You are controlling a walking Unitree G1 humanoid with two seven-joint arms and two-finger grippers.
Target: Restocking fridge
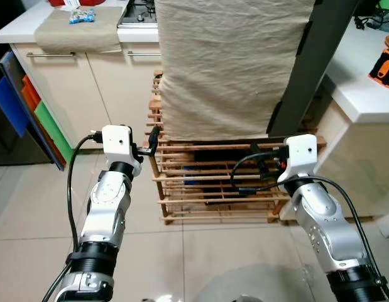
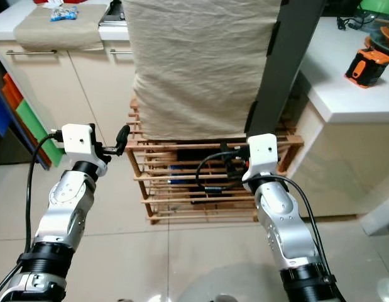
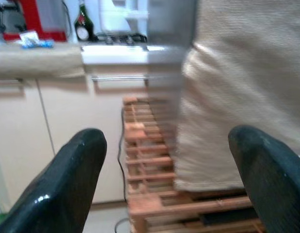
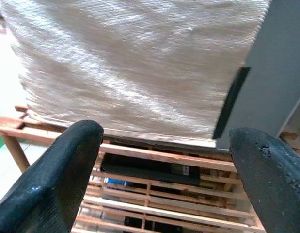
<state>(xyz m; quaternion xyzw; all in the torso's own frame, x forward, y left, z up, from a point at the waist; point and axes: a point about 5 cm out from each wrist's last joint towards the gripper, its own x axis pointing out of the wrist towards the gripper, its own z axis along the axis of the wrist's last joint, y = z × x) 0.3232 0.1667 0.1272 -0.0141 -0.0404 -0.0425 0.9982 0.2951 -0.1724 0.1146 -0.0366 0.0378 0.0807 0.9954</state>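
A wooden slatted rack stands on the tiled floor straight ahead, the fridge on it draped in a beige cloth. Dark items lie on its lower shelves. A tall dark grey panel rises at the rack's right side. My left gripper is held up near the rack's left edge, open and empty; its wrist view looks between the fingers at the rack and cloth. My right gripper is open and empty in front of the rack's right half, just below the cloth's hem.
Cream cabinets with a white counter run along the back left, carrying a blue packet and a hob. Coloured boards lean at the left. A white counter with an orange-black tool stands at the right.
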